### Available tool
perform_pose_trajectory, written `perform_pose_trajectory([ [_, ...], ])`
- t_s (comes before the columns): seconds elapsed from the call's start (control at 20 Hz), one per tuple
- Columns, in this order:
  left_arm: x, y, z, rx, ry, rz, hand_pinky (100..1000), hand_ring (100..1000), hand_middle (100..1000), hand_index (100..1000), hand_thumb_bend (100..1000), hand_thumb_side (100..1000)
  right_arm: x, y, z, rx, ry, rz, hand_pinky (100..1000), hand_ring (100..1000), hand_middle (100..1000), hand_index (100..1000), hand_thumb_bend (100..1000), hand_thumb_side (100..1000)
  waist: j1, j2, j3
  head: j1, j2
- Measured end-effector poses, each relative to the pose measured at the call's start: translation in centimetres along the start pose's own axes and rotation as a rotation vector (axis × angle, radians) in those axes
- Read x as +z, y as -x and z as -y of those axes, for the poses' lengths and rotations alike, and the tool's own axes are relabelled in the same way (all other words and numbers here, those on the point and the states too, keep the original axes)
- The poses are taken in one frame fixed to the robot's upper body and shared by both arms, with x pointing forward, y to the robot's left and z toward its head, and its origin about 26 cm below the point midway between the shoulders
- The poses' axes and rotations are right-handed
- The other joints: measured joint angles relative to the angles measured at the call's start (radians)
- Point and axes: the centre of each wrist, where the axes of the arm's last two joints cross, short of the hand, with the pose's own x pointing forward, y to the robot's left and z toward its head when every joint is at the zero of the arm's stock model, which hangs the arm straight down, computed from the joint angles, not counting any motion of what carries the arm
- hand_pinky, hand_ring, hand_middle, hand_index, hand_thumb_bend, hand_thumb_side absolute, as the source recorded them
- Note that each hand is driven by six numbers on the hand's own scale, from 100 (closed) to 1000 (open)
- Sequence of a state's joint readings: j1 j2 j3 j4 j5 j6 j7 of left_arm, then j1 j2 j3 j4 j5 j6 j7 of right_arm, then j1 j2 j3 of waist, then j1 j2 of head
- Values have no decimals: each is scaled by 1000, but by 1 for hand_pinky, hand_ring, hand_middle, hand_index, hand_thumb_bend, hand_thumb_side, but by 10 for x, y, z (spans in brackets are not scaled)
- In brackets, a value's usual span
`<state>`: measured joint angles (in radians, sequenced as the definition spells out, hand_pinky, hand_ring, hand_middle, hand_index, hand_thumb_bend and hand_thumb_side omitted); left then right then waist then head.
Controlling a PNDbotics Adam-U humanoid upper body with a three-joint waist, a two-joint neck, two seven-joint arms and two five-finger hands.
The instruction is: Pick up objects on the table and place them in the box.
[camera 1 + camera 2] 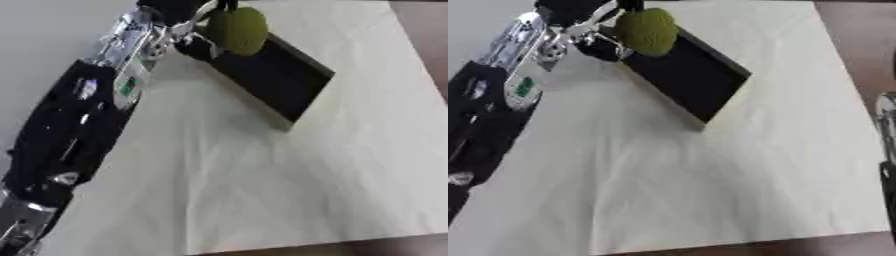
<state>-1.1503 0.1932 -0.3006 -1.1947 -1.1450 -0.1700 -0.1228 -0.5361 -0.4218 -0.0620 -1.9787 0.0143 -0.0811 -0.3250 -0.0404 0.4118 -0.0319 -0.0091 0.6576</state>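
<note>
— At the far left corner of the pale table, what is going on?

— The robot's left hand holds a round, bumpy yellow-green fruit above the far end of a black box. The black fingers curl round the top and left side of the fruit, so the hand is closed on it. The fruit hangs over the box's left corner, and whether it touches the box cannot be told.

— And the arm?

— The left arm, black with silver joints, runs from the lower left edge up to the hand at the top. A small green mark shows on a pale panel near the wrist.

— How does the box lie?

— Askew on the table, its long side running from upper left to lower right. Its inside is dark, and nothing can be made out in it. A pale rim shows along its near edge.

— Is the other hand in sight?

— Only in the right eye view: a blurred silver and black part of the right hand at the right edge, beside the table. Whether its fingers are open or closed cannot be told.

— Anything else on the table?

— Only the box shows on the pale surface.
</note>
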Motion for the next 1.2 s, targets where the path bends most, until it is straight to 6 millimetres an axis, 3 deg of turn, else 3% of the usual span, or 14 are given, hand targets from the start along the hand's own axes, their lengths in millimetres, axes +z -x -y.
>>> perform_pose_trajectory([
  [0.45, 2, -2, 24, -8, 54, -28, 546, 544, 443, 554, 412, 100, 1, 0, -1, -8, 4, -3, 846, 710, 645, 747, 100, 643, -5, 0, -6, 10, -9],
  [0.95, 0, 1, 43, -37, 57, -113, 549, 548, 452, 569, 416, 100, 0, -1, -10, -61, 13, -6, 846, 710, 644, 746, 100, 649, -20, 3, -49, 50, -26],
  [1.05, 0, 1, 48, -45, 68, -119, 572, 564, 467, 606, 454, 100, 0, -1, -12, -70, 11, -6, 847, 711, 643, 746, 100, 652, -22, 6, -53, 54, -27],
  [1.2, -1, 1, 50, -60, 72, -115, 666, 662, 590, 739, 514, 100, 1, -1, -13, -75, 4, -9, 847, 711, 643, 746, 100, 657, -20, 6, -53, 55, -27],
])
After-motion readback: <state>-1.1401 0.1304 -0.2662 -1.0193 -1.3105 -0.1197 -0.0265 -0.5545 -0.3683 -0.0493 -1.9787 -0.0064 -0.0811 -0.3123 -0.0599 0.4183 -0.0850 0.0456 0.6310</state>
